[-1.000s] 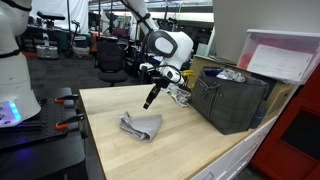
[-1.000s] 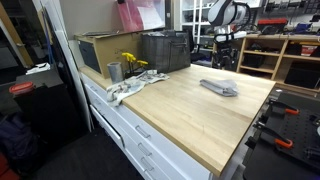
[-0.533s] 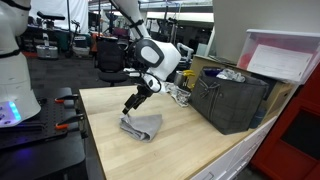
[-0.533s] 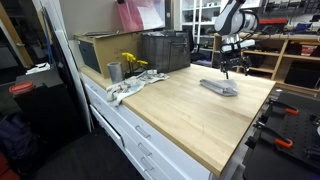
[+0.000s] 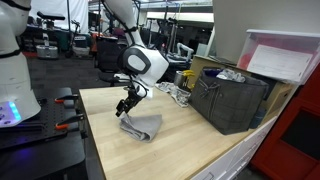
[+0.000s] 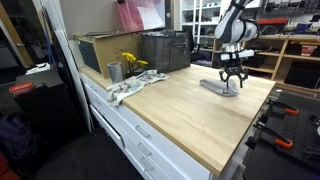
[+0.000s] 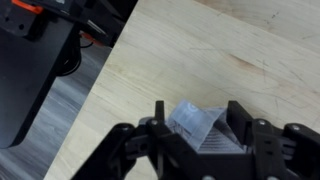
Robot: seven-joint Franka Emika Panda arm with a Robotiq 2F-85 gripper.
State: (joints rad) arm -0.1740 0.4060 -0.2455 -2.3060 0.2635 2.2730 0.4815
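In an exterior view, the claw (image 6: 231, 84) hangs with its fingers pointing down and standing apart, over the right end of a folded grey cloth (image 6: 213, 87). It is not clear whether the tips touch the cloth. The cloth lies flat on the wooden surface (image 6: 180, 115), near its right edge. Well apart from it, at the back, a dark crate (image 6: 165, 50) stands beside a cardboard box (image 6: 98, 50). In front of the box stand a metal cup (image 6: 115, 72) and something yellow (image 6: 133, 62). A pale rag (image 6: 125, 90) lies at the front edge, above white drawers (image 6: 140, 135).
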